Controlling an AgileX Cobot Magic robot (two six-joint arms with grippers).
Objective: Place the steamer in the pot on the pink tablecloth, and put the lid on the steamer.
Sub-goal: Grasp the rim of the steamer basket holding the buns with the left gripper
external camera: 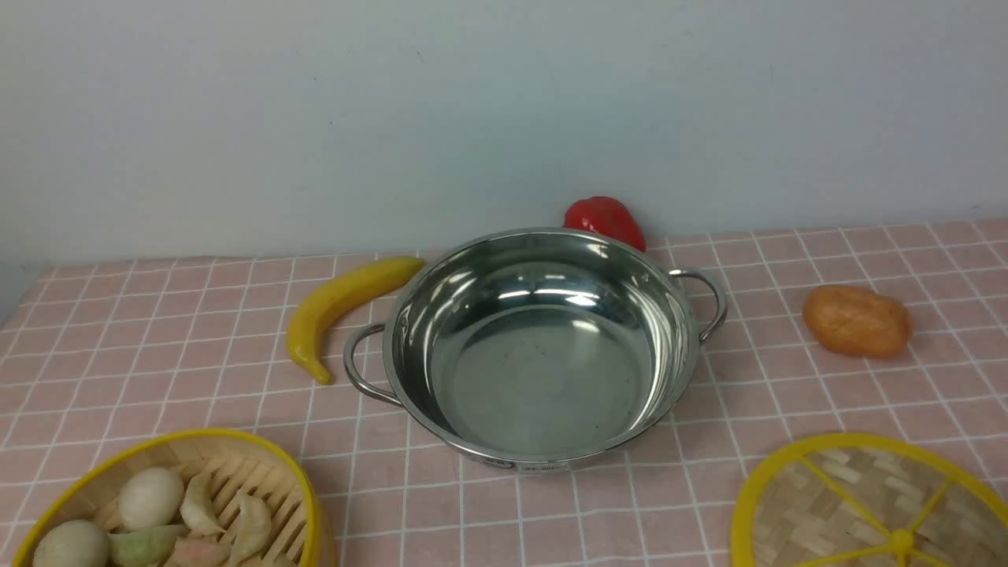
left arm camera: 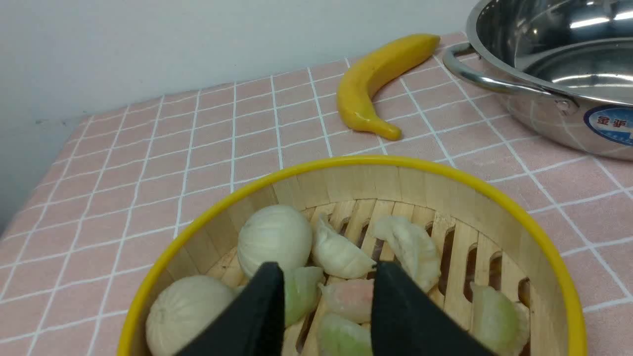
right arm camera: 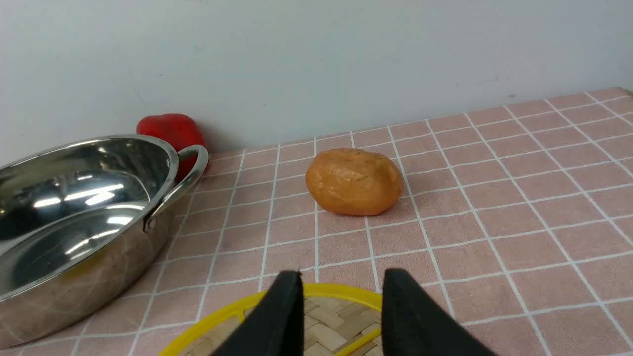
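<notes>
The steamer (external camera: pixel 236 480), a bamboo basket with a yellow rim holding pale buns and dumplings, sits at the front left of the pink tablecloth (external camera: pixel 157 354). In the left wrist view my left gripper (left arm camera: pixel 329 269) is open above the steamer's inside (left arm camera: pixel 376 188). The empty steel pot (external camera: pixel 535 370) stands in the middle, also seen in both wrist views (left arm camera: pixel 559 64) (right arm camera: pixel 74 207). The lid (external camera: pixel 858 496), a flat woven disc with yellow spokes, lies at the front right. My right gripper (right arm camera: pixel 342 274) is open over the lid's far edge (right arm camera: pixel 331 321). Neither gripper shows in the front view.
A yellow banana (external camera: pixel 339 303) lies just left of the pot, near its left handle. A red pepper (external camera: pixel 605 219) sits behind the pot against the pale wall. An orange-brown potato (external camera: pixel 857 320) lies right of the pot, beyond the lid.
</notes>
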